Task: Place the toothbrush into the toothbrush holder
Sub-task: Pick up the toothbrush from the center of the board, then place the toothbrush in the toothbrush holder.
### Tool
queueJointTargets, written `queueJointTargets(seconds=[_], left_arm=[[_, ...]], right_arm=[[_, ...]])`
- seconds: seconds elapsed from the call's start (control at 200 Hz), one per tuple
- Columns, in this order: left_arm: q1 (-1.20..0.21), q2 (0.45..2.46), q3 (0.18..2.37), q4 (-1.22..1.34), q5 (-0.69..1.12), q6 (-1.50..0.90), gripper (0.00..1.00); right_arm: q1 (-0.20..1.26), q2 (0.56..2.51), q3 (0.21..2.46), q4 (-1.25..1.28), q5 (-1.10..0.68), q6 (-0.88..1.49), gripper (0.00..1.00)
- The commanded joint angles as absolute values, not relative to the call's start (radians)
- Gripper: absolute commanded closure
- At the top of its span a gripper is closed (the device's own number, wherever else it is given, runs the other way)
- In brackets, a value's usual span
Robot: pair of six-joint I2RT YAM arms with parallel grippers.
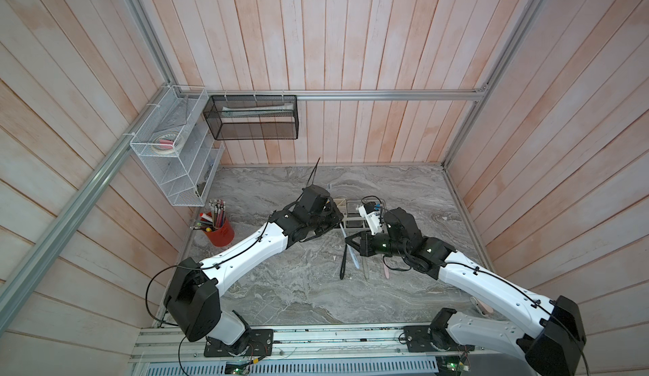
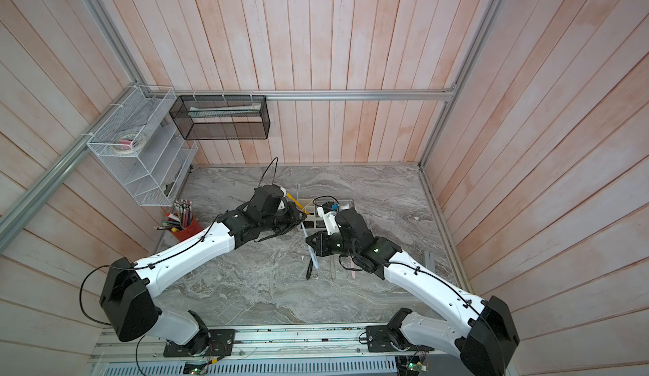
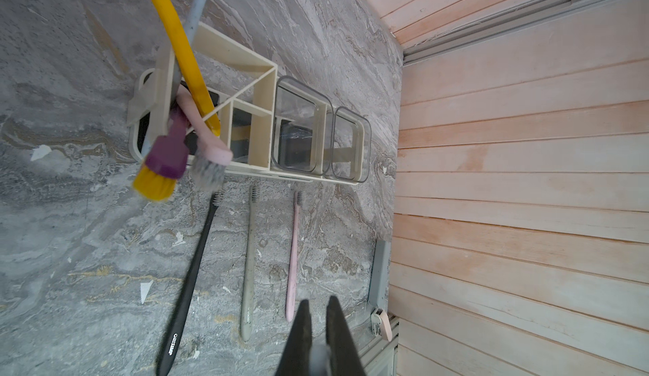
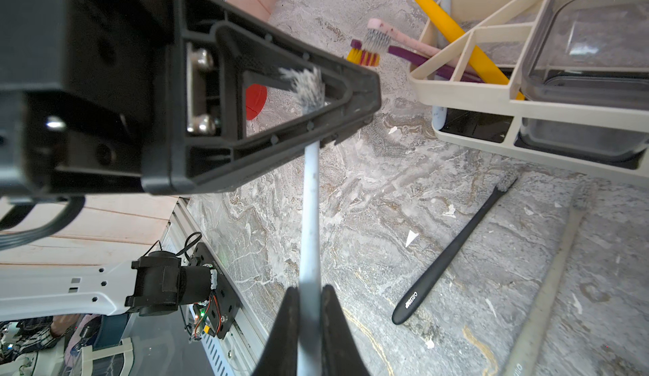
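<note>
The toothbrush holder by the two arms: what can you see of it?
The toothbrush holder is a cream-white open-frame caddy, plastic by its look, upright on the marbled table. In its divided end section lean a yellow brush, a pink brush, a purple brush and a pale blue handle. Beside that, two clear square cups sit in a row, seemingly empty.

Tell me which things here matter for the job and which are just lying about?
Job: pale blue plastic toothbrush; cream open-frame plastic toothbrush holder.
Lying about: red cup of pens; white wire-mesh wall rack; black mesh wall basket.
</note>
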State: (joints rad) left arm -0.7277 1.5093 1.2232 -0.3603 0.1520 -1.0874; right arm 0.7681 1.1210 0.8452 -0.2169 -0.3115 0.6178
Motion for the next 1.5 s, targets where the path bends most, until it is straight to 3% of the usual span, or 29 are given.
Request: queueJointTargets(seconds=[0.0,0.095,0.29,0.31,0.375,0.645,0.905,1.495], left_arm=[[-0.735,1.52,1.261,-0.372,0.151,-1.071,1.0],[-0.735,1.521,1.28,-0.396,0.119,-1.045,1.0],[-0.735,1.552,1.419,-0.513,-0.044,-0.89,1.0],[-0.735,1.556,1.439,-0.526,-0.072,-0.87,1.0],[-0.736,1.568,1.492,-0.545,-0.161,-0.795,1.0],[-0.739,1.535,1.388,-0.232,-0.425,-0.517,1.0],[-0.802,1.533,1.16,0.422,-0.604,-0.133,1.0],[-0.792,1.777,1.33,0.667,-0.637,0.151,1.0]], right_arm=[[0.773,1.114,0.835,-0.226,-0.292,0.601,0.86],[0.775,1.105,0.857,-0.269,-0.265,0.573,0.74],[0.764,0.957,0.9,-0.37,-0.07,0.493,0.3],[0.761,0.932,0.898,-0.37,-0.055,0.482,0.2],[0.754,0.841,0.891,-0.369,0.002,0.463,0.02],[0.742,0.525,0.777,-0.272,0.04,0.42,0.02],[0.742,0.39,0.632,-0.189,-0.038,0.434,0.02],[0.742,0.359,0.558,-0.168,-0.055,0.385,0.02]])
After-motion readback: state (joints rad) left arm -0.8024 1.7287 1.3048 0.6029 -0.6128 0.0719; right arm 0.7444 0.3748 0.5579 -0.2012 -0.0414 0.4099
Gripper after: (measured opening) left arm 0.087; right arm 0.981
